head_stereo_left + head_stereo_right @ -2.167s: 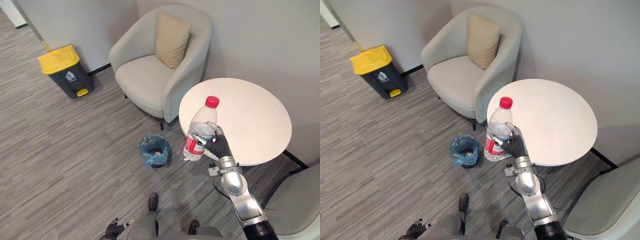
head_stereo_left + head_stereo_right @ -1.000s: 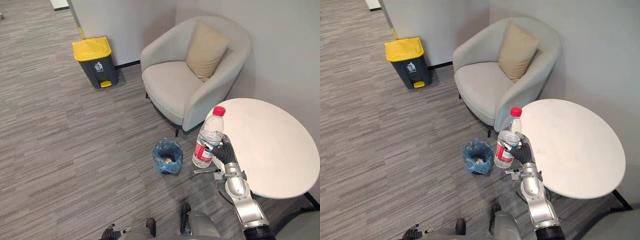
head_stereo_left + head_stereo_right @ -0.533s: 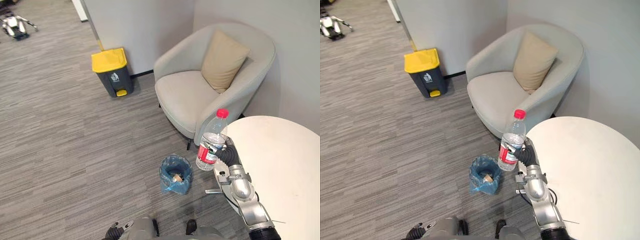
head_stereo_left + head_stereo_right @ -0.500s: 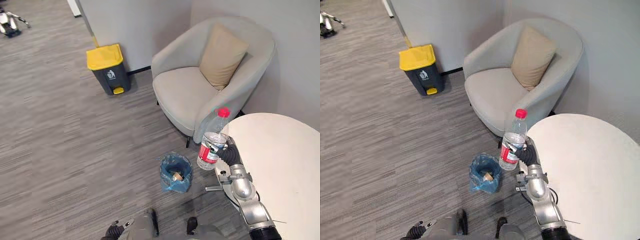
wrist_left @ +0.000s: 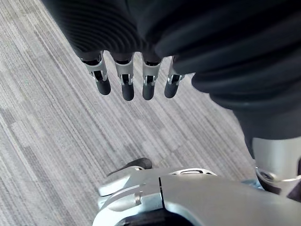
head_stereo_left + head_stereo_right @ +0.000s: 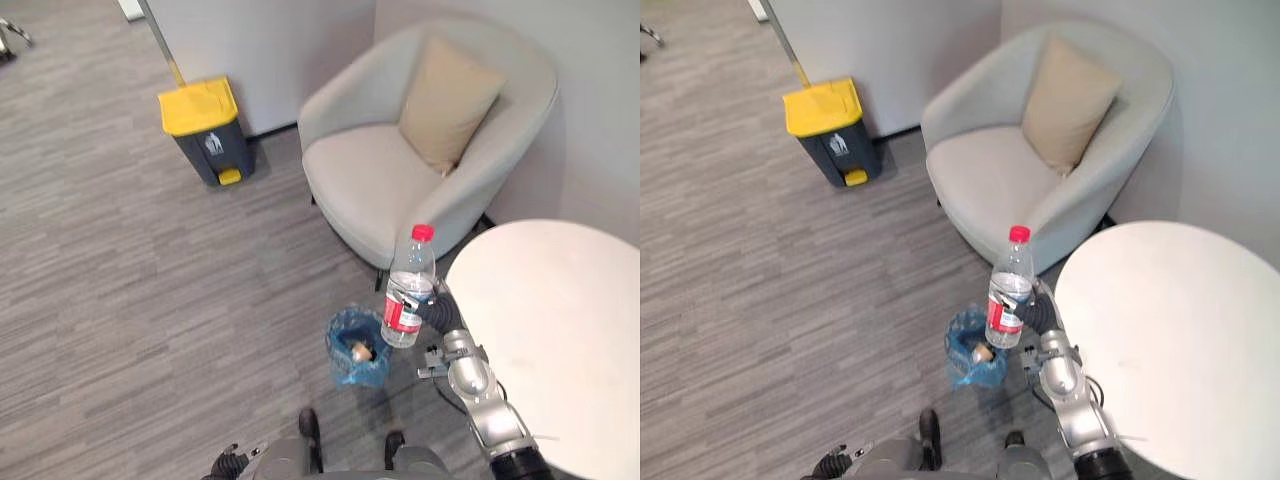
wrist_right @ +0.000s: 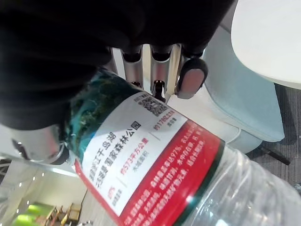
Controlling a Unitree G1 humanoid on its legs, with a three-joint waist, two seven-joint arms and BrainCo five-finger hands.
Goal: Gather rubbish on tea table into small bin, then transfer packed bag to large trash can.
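The right hand's fingers (image 7: 190, 77) were wrapped round the red-and-white label of a clear plastic water bottle (image 6: 408, 290), with the right hand (image 6: 436, 311) gripping it low on its body. The bottle stood upright in the air, red cap on top, off the tea table's edge. The small bin (image 6: 357, 350) sat on the floor at about seven o'clock from the bottle, just beside it. It was lined with a blue bag and had a brownish scrap (image 6: 362, 350) lying inside.

The round white tea table (image 6: 560, 330) spread out at four o'clock, its rim close by the forearm. At twelve o'clock the pale grey armchair (image 6: 385, 185) crowded in, its front edge right behind the bottle's cap and a tan cushion (image 6: 450, 90) propped against its back. The large trash can (image 6: 205, 130), dark grey with a yellow lid, stood by the wall at ten o'clock, well apart, with striped grey carpet (image 6: 150, 290) between it and the bin.

The left hand (image 5: 123, 84) hung low by the robot's side, fingers slack and straight over the carpet, holding nothing.
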